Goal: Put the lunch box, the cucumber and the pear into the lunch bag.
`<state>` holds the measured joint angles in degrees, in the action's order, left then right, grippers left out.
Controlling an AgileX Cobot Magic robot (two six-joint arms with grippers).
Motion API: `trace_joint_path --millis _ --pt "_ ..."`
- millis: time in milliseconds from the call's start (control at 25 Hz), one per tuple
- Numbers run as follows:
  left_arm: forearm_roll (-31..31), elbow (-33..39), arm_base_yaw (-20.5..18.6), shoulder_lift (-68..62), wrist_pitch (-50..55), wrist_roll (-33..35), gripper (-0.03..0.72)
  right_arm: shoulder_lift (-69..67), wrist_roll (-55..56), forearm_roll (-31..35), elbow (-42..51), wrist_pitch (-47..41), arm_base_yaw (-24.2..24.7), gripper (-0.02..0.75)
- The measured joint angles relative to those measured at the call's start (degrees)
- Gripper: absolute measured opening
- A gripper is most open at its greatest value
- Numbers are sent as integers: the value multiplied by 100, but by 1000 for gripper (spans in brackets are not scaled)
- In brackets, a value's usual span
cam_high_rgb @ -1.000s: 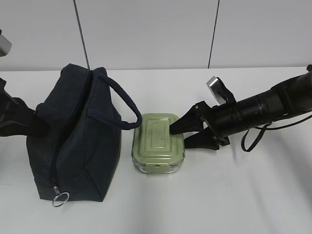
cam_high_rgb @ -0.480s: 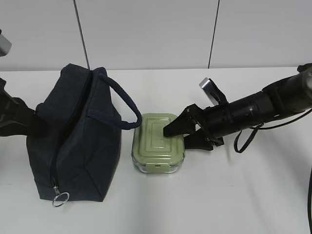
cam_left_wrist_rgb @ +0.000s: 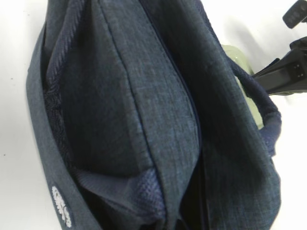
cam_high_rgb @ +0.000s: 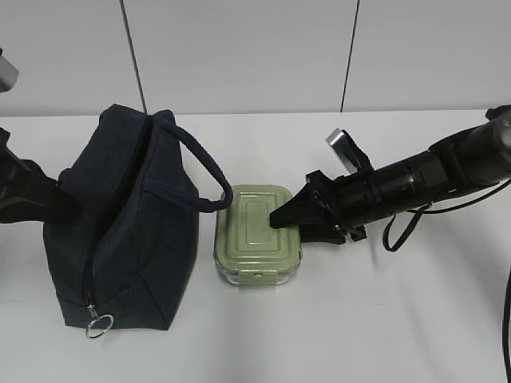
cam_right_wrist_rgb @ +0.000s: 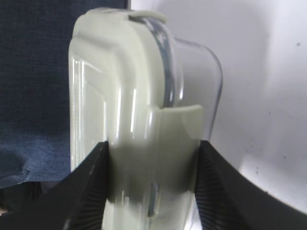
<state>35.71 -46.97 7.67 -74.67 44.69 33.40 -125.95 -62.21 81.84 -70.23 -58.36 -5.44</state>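
The right gripper (cam_high_rgb: 297,217) has closed its fingers onto the right end of the lunch box (cam_high_rgb: 257,233), nudging it left toward the lunch bag (cam_high_rgb: 124,223), so lifting can follow; left gripper is at the lunch bag, whether open or shut cannot be told.

right pincer (cam_high_rgb: 289,219) apparently closed on lunch box (cam_high_rgb: 257,234)

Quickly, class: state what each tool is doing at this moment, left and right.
Left tool: at the left side of the lunch bag; whether open or shut, and what it is doing there, cannot be told.
Right tool: closed on the lunch box, one finger on the lid, one underneath.
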Motion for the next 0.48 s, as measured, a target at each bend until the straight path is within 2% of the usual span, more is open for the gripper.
trace_joint_path --millis 280,480 --pt "0 0 0 0 0 0 2 869 130 -221 34 -56 332 371" --pt "0 0 0 0 0 0 2 1722 472 -265 -149 -197 346 371"
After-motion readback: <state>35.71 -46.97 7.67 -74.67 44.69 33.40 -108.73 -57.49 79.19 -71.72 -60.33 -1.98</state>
